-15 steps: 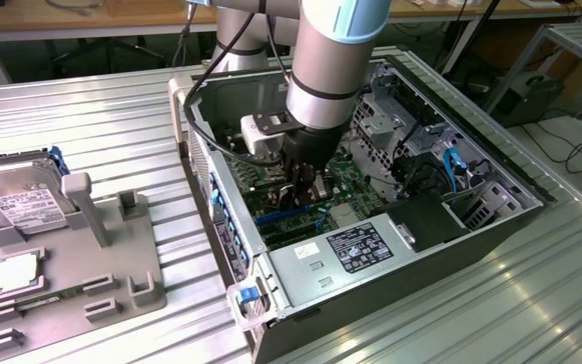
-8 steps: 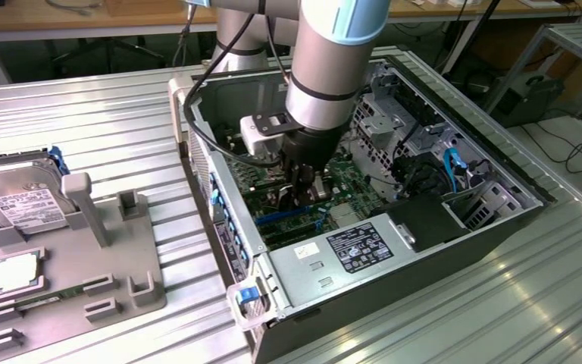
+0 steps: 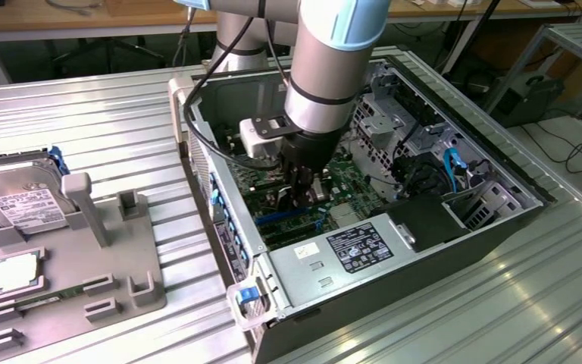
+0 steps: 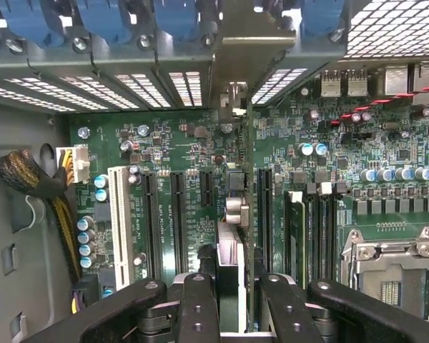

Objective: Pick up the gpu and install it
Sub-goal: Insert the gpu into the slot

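Wrist view: gripper [image 4: 229, 300] clamped on gpu [image 4: 232, 264], held edge-on above motherboard [image 4: 164, 143], between slots. Exterior view: gripper [image 3: 306, 199] low inside case [image 3: 493, 220]; hard drive [image 3: 23, 199] on fixture [image 3: 119, 258].

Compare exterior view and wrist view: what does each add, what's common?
Exterior view: boxy silver hard drive with white label standing in the grey fixture tray, silver power supply box, grey robot arm.
Wrist view: long white expansion slot, silver metal CPU socket, thin green gpu card edge-on, clamped by the black end effector.
Both: green motherboard inside the open black computer case, end effector low over it.
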Robot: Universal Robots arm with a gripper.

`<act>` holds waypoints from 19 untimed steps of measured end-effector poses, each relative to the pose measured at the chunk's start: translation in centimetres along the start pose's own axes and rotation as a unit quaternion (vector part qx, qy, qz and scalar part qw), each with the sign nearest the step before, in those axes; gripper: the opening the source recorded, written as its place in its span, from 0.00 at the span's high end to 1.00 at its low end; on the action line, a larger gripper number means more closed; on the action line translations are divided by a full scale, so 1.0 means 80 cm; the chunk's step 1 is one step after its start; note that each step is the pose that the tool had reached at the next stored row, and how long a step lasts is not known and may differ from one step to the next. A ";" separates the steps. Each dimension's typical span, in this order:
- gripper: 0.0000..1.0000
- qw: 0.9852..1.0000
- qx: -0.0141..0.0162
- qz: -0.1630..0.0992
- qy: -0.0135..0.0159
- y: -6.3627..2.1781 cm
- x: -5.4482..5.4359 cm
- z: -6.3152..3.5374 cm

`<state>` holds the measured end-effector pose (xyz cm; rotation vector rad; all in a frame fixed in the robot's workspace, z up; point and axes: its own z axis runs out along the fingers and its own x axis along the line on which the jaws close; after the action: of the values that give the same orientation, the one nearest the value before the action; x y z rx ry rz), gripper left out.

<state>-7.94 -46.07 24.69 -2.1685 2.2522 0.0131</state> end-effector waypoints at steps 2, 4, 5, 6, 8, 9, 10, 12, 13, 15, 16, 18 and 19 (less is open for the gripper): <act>0.72 1.000 0.000 0.000 -0.001 0.000 0.000 0.002; 0.72 1.000 0.000 0.000 -0.001 0.000 0.000 0.003; 0.72 1.000 0.000 0.000 -0.002 0.000 0.000 0.004; 0.72 1.000 0.000 0.000 -0.002 0.000 0.000 0.005; 0.72 1.000 0.000 0.000 -0.002 0.001 0.000 0.005; 0.72 1.000 0.000 0.000 -0.002 0.001 0.000 0.005; 0.72 1.000 0.000 0.000 -0.002 0.001 0.000 0.006; 0.72 1.000 0.000 0.000 -0.002 0.001 0.000 0.006; 0.72 1.000 0.000 0.000 -0.002 0.001 0.000 0.006; 0.72 1.000 0.000 0.000 -0.002 0.002 0.000 0.006; 0.72 1.000 0.000 0.000 -0.002 0.003 0.000 0.006; 0.72 1.000 0.000 0.000 -0.002 0.003 0.000 0.007; 0.72 1.000 0.000 0.000 -0.002 0.003 0.000 0.007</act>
<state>-8.17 -46.07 24.11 -2.1667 2.2503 0.0171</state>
